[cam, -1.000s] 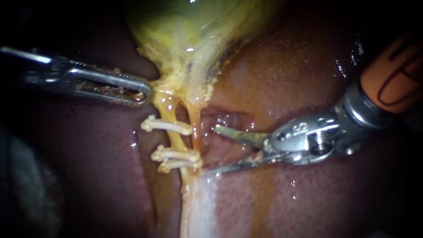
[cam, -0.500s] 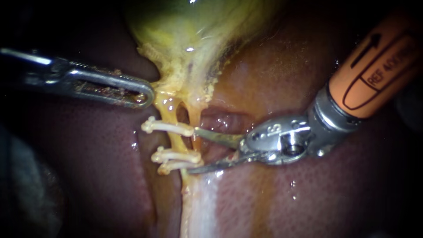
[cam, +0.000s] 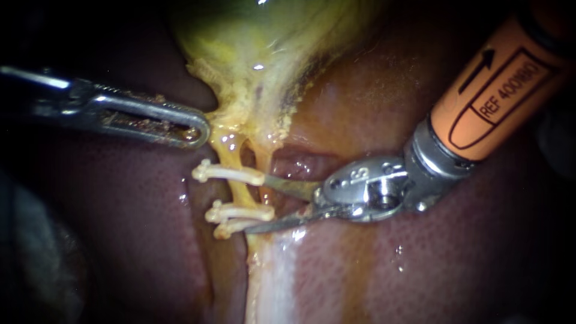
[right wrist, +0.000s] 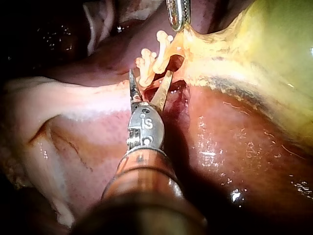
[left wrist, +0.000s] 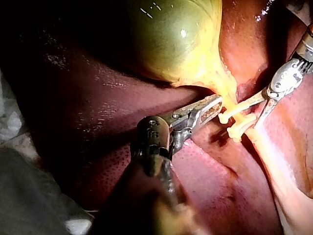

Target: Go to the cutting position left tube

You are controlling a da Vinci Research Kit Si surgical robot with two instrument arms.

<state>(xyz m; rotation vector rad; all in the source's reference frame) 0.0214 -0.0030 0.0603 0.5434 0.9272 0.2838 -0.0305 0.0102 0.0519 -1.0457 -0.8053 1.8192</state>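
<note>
The right instrument (cam: 257, 204) holds its jaws apart, gripping nothing — the left tube (cam: 241, 192) lies just at their tips, between 1 upper clip (cam: 227, 173) and 2 lower clips (cam: 239, 212).

Left instrument (cam: 193, 128): slim grey metal shaft in from the left, nearly level. Its slotted jaws lie together, tips pinching the yellow tissue (cam: 223, 114). Right instrument (cam: 255, 204): orange-sleeved shaft down from the upper right, silver wrist angled leftward. Its two thin blades are spread with a clear gap between them, nothing gripped.
</note>
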